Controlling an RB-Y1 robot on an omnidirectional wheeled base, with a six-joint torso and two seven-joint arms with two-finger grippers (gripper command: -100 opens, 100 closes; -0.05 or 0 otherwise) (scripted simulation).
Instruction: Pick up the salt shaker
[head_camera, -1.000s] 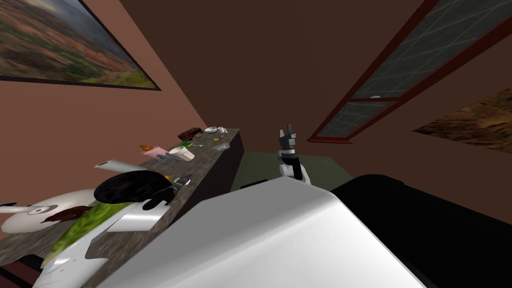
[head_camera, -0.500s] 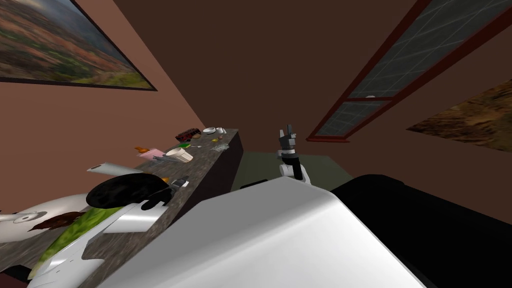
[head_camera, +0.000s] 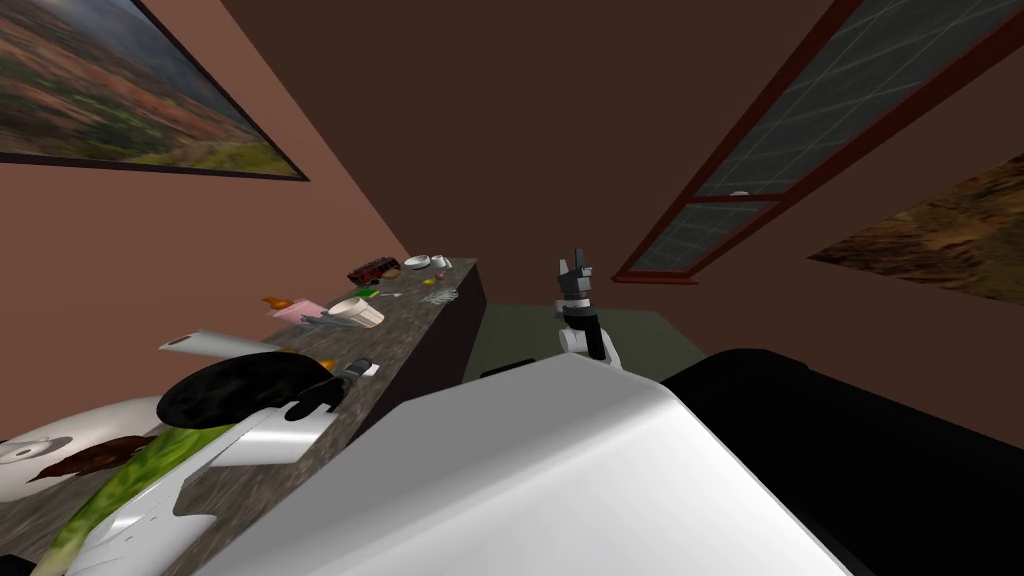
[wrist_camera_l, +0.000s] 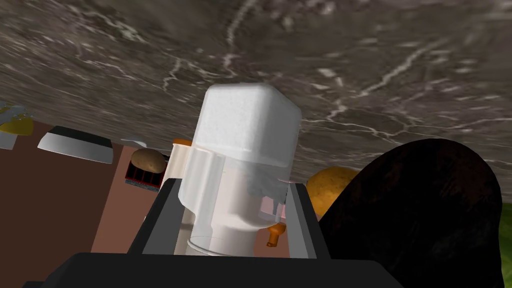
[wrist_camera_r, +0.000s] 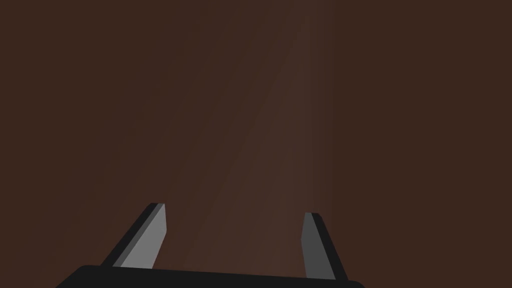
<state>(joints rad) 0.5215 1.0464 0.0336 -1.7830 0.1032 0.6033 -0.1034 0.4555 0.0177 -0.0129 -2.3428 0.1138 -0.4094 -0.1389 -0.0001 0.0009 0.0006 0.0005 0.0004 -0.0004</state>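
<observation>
Head: left gripper (head_camera: 352, 372) lay low over the counter (head_camera: 430, 310); right gripper (head_camera: 574, 268) stood raised beside it.
Left wrist: my fingers (wrist_camera_l: 159, 220) clasped the shaker (wrist_camera_l: 240, 150) by its sides, a detail unreadable from the head.
Right wrist: fingers (wrist_camera_r: 145, 237) spread apart.

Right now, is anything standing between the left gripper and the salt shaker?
Nothing visible does. The salt shaker sits inside the left gripper, whose fingers press its sides. The black mound lies beside it, not between.

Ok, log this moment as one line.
left tool: shut on salt shaker | right tool: open, away from counter | phase: grasp made
</observation>
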